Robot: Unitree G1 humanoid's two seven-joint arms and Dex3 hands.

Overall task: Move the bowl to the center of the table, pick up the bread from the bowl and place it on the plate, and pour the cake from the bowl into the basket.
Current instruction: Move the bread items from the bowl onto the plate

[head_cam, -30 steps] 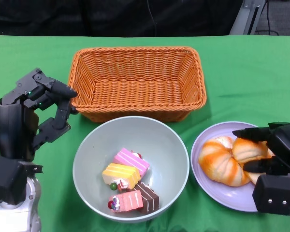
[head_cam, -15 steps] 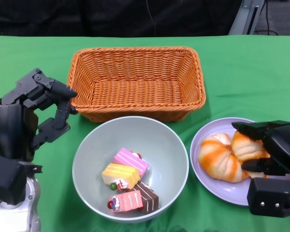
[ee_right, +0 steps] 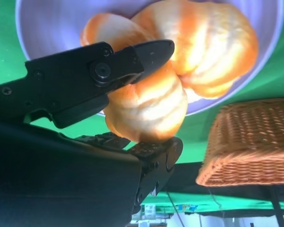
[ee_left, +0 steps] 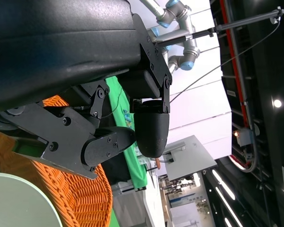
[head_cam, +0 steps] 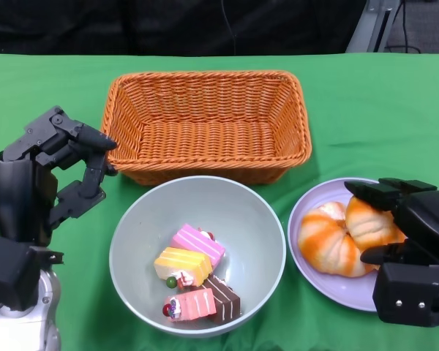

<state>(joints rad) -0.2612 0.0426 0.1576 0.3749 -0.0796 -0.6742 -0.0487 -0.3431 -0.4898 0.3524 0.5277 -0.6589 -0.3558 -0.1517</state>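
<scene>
We see the right hand (head_cam: 408, 232) with one bread roll (head_cam: 372, 223) between its open fingers, over the plate (head_cam: 316, 212); we cannot tell if the roll already rests on it. A second roll (head_cam: 329, 243) lies on the plate just beside that one. If the fingers close carelessly, the first roll may push its neighbour or roll off the plate's rim onto the tabletop (head_cam: 366, 110). The left hand (head_cam: 55, 175) holds nothing, fingers closed, near the bowl (head_cam: 227, 201), which has the cakes (head_cam: 194, 274) inside. A grip at the rim could slip when tipping toward the basket (head_cam: 208, 124) beyond this hand.
</scene>
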